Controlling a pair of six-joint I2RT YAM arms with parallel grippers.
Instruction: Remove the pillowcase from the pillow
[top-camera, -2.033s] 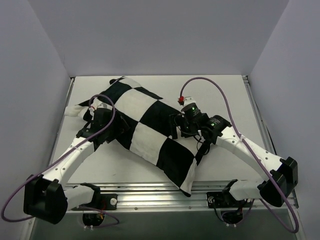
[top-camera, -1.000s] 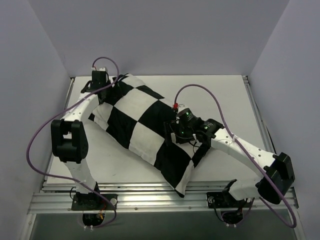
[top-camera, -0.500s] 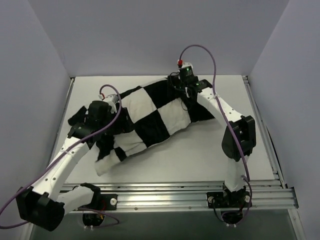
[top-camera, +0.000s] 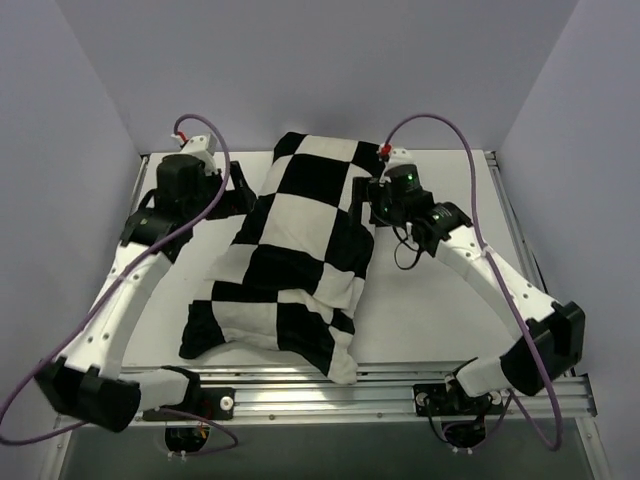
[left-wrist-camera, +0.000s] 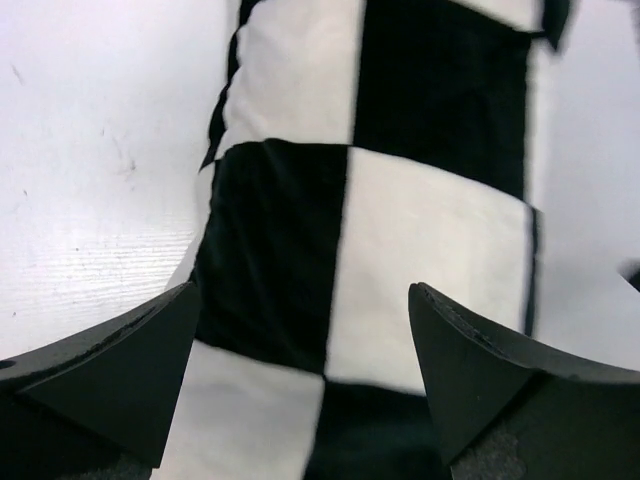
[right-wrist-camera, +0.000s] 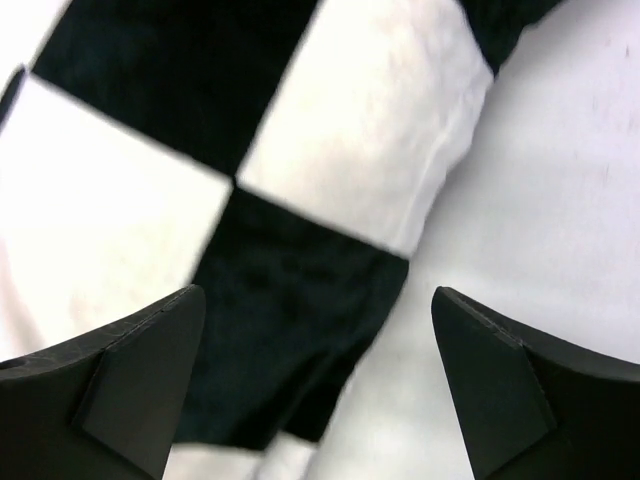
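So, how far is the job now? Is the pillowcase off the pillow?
Done: nothing visible; the pillowcase bulges at its far end and no bare pillow shows. In hand: the left gripper and right gripper, both open, flank that end, gripping nothing. Left: the whole removal.

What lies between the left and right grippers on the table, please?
Only the far end of the checkered pillowcase lies between the left gripper and right gripper, as the top external view shows.
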